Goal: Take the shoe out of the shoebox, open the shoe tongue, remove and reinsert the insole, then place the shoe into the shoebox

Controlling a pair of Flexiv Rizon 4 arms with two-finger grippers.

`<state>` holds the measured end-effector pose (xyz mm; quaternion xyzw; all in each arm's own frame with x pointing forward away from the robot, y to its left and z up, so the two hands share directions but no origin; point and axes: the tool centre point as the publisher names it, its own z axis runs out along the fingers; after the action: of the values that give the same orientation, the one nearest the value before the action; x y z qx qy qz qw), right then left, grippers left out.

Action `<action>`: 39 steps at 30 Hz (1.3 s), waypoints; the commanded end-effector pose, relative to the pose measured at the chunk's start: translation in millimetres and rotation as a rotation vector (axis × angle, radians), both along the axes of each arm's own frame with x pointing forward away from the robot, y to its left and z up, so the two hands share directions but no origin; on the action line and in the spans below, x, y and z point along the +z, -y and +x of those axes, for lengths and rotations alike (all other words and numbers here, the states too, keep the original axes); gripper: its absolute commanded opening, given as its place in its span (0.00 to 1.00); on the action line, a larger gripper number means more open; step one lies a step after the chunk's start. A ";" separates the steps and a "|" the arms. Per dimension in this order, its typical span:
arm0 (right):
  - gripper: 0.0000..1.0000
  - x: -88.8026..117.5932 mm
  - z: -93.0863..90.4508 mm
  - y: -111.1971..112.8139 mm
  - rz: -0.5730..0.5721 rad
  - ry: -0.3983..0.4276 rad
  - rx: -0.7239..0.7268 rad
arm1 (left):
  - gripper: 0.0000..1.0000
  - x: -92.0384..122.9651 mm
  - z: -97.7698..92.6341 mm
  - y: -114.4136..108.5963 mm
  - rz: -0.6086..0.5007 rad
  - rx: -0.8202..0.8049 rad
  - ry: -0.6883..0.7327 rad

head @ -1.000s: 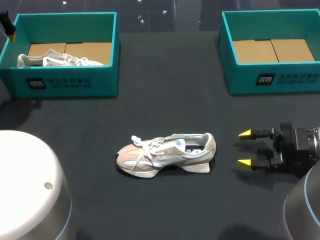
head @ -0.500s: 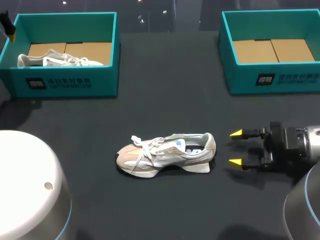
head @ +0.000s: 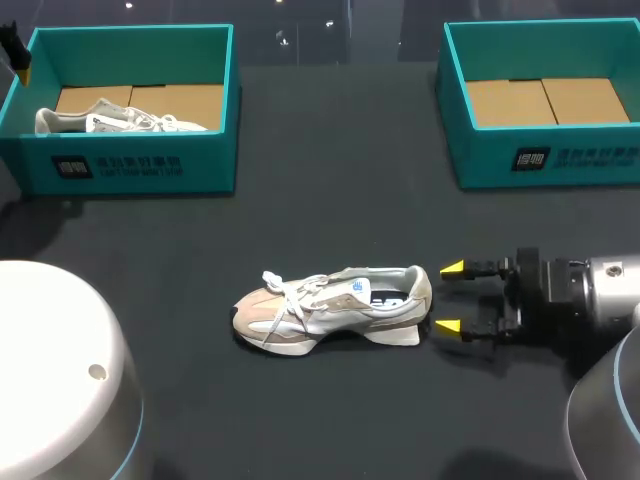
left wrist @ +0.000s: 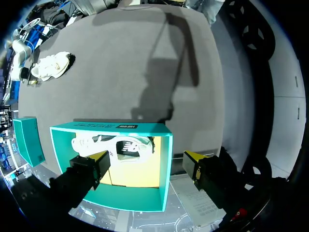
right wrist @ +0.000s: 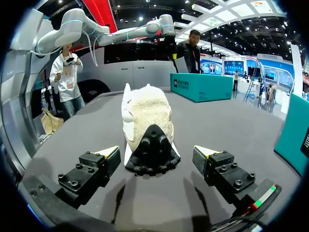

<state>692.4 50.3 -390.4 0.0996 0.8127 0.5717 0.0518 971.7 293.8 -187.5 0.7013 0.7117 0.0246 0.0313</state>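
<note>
Head view: two teal shoeboxes stand at the far side of the dark table [head: 330, 200], one toward each far corner. The left shoebox [head: 130, 165] holds a second shoe [head: 110, 122] against its front wall, on a brown cardboard floor. The right shoebox [head: 545, 160] shows its own brown cardboard floor. Each front wall carries one label in white print, too small to make out. The shoe [head: 330, 308], a grey and beige trainer with white laces, lies near the table's middle, toe to the left and heel to the right. It is well apart from both boxes, with bare table all round it. The right gripper [head: 450, 297] comes in low from the right. Its fingers are spread, and their two yellow tips sit just beside the heel, apart from it.

Left wrist view: the left gripper [left wrist: 146, 157] hangs over the left shoebox [left wrist: 164, 193] with its fingers wide apart, gripping nothing. The second shoe [left wrist: 113, 145] lies in the box ahead of it. A white-print label runs along the far wall, unreadable. Beyond the box stretches open table, and at its far side lies the shoe [left wrist: 52, 65].

Right wrist view: the right gripper [right wrist: 157, 151] is spread with a finger on either side of the heel end of the shoe [right wrist: 147, 116], neither touching it. The black heel sole faces the camera. Past it the table runs bare to the left shoebox [right wrist: 200, 87]
</note>
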 end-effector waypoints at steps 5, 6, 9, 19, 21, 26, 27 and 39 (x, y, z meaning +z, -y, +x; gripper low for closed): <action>1.00 -0.1 -3.5 -10.2 -0.004 0.009 -0.008 | 1.00 0.1 -0.4 -0.2 0.002 -0.001 0.001; 1.00 -0.3 -3.7 -10.4 -0.003 0.010 -0.008 | 1.00 0.1 -0.4 -0.2 0.002 -0.001 0.001; 1.00 -1.0 -4.8 -13.3 -0.001 0.014 -0.006 | 1.00 0.1 -0.4 -0.2 0.002 -0.001 0.001; 1.00 -2.5 -4.8 -22.5 0.002 0.021 0.012 | 1.00 0.1 -0.4 -0.2 0.002 -0.001 0.001; 1.00 -2.7 -3.0 -24.1 0.003 0.024 0.017 | 1.00 0.1 -0.4 -0.2 0.002 -0.001 0.001; 1.00 -4.5 1.6 -27.1 0.002 0.021 0.035 | 1.00 0.1 -0.4 -0.2 0.002 -0.001 0.001; 1.00 -4.5 1.9 -27.3 0.002 0.021 0.036 | 1.00 0.1 -0.4 -0.2 0.002 -0.001 0.001; 1.00 -11.8 2.1 -32.8 0.010 0.003 0.081 | 1.00 0.1 -0.4 -0.2 0.002 -0.001 0.001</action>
<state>690.9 81.4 -400.6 0.0686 0.8117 0.5790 0.0347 971.7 293.8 -187.5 0.7013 0.7117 0.0246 0.0313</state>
